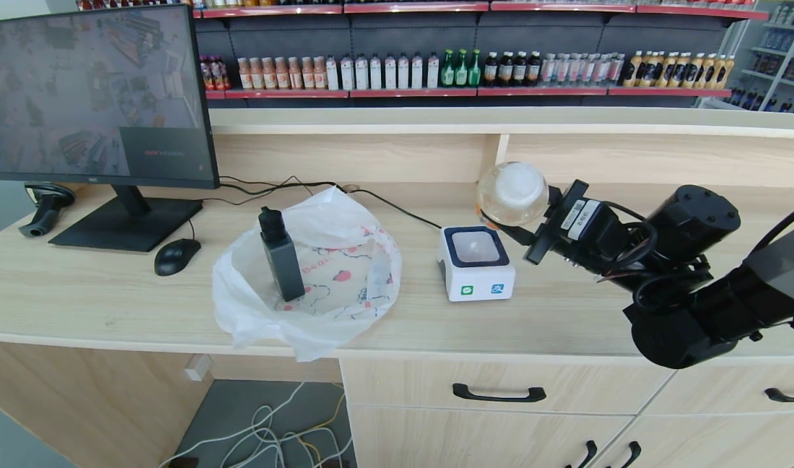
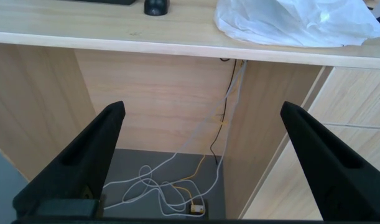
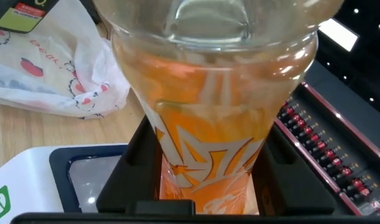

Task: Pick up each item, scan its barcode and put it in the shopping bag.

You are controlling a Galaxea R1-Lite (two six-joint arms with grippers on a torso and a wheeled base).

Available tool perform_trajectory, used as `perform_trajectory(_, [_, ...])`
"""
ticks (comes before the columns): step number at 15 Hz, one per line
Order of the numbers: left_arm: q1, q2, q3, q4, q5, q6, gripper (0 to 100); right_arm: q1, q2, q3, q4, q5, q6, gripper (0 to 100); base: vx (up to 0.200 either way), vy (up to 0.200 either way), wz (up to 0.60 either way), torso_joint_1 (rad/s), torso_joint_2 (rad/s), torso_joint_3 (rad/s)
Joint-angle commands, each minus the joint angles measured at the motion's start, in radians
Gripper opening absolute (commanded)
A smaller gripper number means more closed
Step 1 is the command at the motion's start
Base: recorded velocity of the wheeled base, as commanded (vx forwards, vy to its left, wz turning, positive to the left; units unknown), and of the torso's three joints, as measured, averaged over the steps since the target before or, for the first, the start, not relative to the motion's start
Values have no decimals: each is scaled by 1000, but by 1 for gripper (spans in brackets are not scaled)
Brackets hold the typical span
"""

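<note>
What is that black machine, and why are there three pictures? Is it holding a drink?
It is a robot with two arms, working like a shop cashier. The big picture comes from a camera on its head, looking down at a wooden counter. The two smaller pictures come from cameras on its wrists.

On the counter are a monitor, a mouse, a white shopping bag with a dark bottle standing inside, and a small white scanner.

The right gripper, a hand with two fingers, holds a bottle of orange drink just above the scanner. The left gripper hangs open below the counter's edge, holding nothing. Its camera sees cables on the floor.
</note>
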Motion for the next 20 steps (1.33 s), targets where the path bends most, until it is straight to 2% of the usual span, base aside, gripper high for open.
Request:
perform_trajectory(1, [-1, 0, 0, 0, 0, 3, 100, 3, -39, 25, -1, -14, 22, 0, 0, 0, 0, 0, 0, 0])
perform_trajectory(4, [-1, 0, 0, 0, 0, -5, 100, 19, -89, 82, -1, -103, 76, 0, 0, 0, 0, 0, 0, 0])
perform_trajectory(5, [-1, 0, 0, 1, 0, -11, 100, 45, -120, 92, -1, -195, 137, 0, 0, 0, 0, 0, 0, 0])
perform_trajectory(8, [-1, 0, 0, 3, 0, -13, 100, 65, -149, 102, -1, -286, 239, 0, 0, 0, 0, 0, 0, 0])
perform_trajectory(16, [-1, 0, 0, 4, 0, -13, 100, -31, -209, 267, -1, -462, 628, 0, 0, 0, 0, 0, 0, 0])
perform_trajectory(20, [-1, 0, 0, 4, 0, -13, 100, -31, -229, 306, -1, -575, 660, 0, 0, 0, 0, 0, 0, 0])
